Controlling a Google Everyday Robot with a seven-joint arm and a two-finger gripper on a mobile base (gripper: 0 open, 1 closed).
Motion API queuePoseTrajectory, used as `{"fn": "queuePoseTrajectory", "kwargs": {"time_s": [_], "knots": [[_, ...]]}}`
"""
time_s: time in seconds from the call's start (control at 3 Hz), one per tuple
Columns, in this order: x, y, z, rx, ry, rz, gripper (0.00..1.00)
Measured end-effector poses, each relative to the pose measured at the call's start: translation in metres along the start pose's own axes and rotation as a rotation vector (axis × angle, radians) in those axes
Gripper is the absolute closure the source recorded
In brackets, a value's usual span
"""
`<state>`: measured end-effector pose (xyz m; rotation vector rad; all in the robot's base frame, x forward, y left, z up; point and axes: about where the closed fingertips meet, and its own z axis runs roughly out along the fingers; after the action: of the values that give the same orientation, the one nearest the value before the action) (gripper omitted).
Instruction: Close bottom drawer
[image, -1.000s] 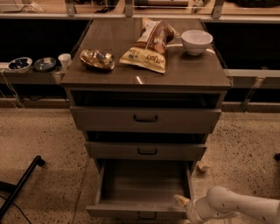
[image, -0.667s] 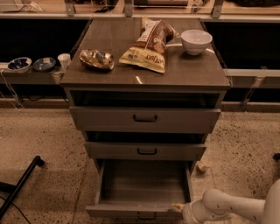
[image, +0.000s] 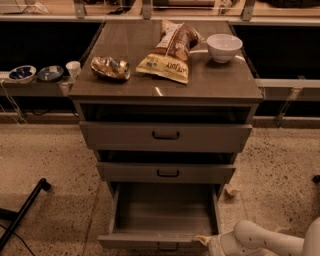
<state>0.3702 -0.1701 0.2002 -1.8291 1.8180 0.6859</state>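
Note:
The bottom drawer (image: 165, 215) of the grey-brown cabinet stands pulled far out, its inside empty, its front edge at the lower frame border with the dark handle barely showing. My gripper (image: 206, 241) sits at the drawer's front right corner, at the end of the white arm (image: 260, 240) that comes in from the lower right. The gripper touches or nearly touches the drawer front.
The middle drawer (image: 167, 172) and top drawer (image: 166, 135) stand slightly open. On the cabinet top lie a chip bag (image: 170, 50), a crumpled wrapper (image: 110, 67) and a white bowl (image: 224, 46). Small bowls and a cup (image: 73, 69) sit on a left shelf. A black leg (image: 25, 212) crosses the floor at left.
The arm and gripper have shifted left along the drawer's front, closer to its right front corner. The drawer stays pulled out about as far as before.

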Motion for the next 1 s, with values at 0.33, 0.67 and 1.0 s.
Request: {"fn": "queuePoseTrajectory", "kwargs": {"time_s": [0.33, 0.67, 1.0], "knots": [[-0.002, 0.0, -0.002, 0.0, -0.003, 0.002, 0.67], [-0.001, 0.0, 0.004, -0.001, -0.047, 0.01, 0.91], [-0.004, 0.0, 0.011, -0.005, -0.08, 0.004, 0.87]]}}
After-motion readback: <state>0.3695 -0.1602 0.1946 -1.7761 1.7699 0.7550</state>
